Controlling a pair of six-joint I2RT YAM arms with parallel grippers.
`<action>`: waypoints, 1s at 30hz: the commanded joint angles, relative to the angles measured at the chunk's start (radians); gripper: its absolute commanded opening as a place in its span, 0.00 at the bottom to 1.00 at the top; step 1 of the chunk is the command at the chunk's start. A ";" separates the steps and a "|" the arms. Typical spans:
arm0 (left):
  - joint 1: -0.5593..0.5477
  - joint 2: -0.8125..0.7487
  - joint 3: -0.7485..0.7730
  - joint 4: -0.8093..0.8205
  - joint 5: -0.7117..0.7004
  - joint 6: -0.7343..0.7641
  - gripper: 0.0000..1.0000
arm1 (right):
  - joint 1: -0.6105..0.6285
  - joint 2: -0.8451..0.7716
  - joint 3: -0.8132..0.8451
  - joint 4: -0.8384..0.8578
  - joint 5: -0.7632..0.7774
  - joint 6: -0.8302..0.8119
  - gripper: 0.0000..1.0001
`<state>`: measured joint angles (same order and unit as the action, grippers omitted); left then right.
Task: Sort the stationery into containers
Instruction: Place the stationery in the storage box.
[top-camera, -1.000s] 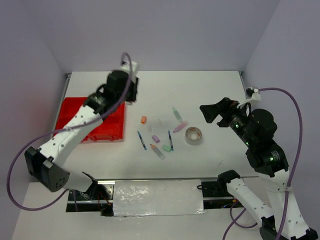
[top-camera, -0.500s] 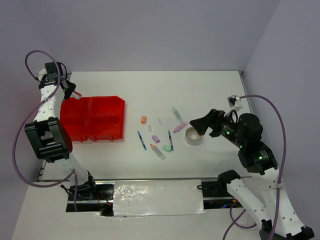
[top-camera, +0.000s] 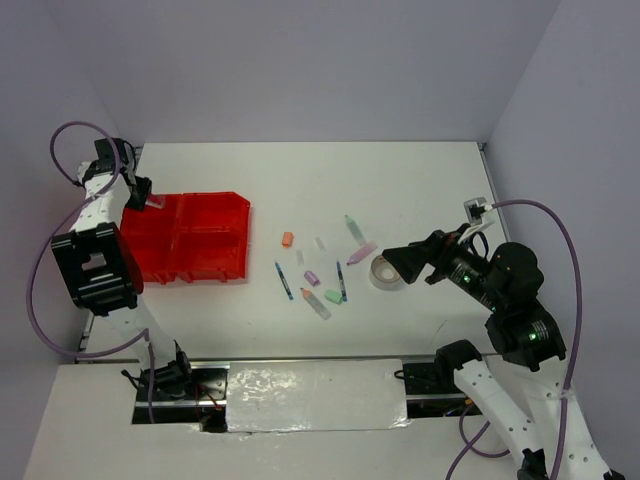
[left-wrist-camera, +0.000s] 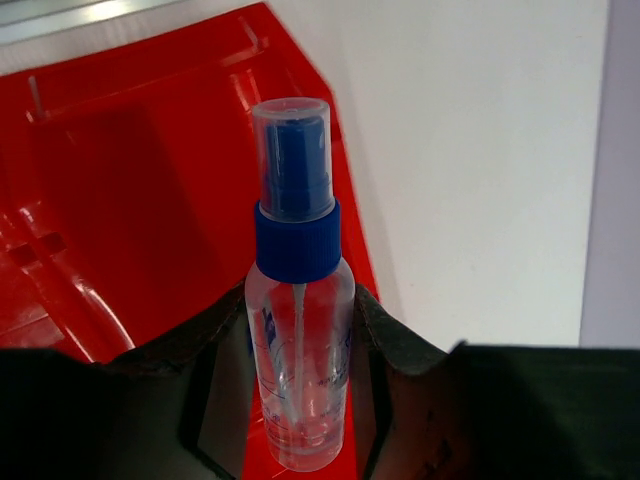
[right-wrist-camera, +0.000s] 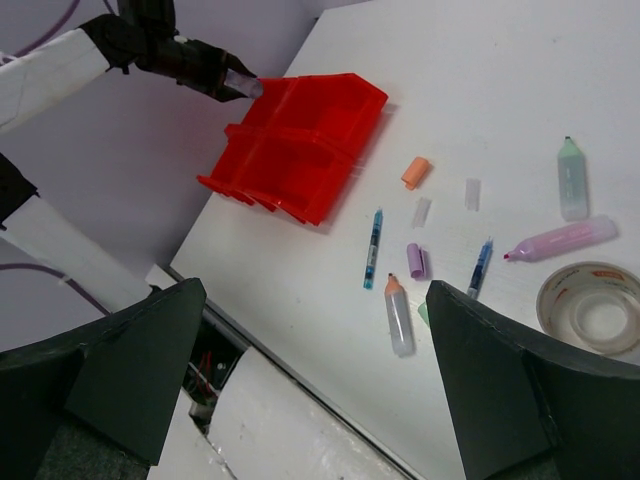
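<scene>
Spray bottle (left-wrist-camera: 300, 290), now above red tray (left-wrist-camera: 120, 200)

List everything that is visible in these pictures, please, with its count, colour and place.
tray: 1, red, four compartments, left part of the table
spray bottle: 1, clear with blue cap, held over the tray
tape roll: 1, pale, right of the loose items
pens: 2, blue, middle of the table
markers: 3, green, pink, clear with orange tip, middle of the table
small pieces: 3, orange, purple, green, among the pens
clear caps: 2, see-through, beside the orange piece
table: 1, white
left arm: 1, white and black, jaws closed on the spray bottle
right arm: 1, black, jaws open, near the tape roll
</scene>
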<state>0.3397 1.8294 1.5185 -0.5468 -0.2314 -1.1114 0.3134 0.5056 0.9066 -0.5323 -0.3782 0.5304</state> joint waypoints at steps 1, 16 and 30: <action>0.004 -0.022 -0.035 0.035 -0.013 -0.048 0.02 | -0.004 -0.018 0.006 0.028 -0.024 -0.013 1.00; 0.027 -0.028 -0.060 0.041 0.029 -0.031 0.47 | -0.002 -0.016 0.037 0.000 -0.022 -0.017 1.00; 0.047 -0.107 -0.064 0.071 0.118 -0.015 0.99 | -0.004 0.039 -0.003 0.008 0.036 -0.032 1.00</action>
<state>0.3794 1.8145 1.4433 -0.5102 -0.1524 -1.1297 0.3134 0.5114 0.9104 -0.5499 -0.3645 0.5220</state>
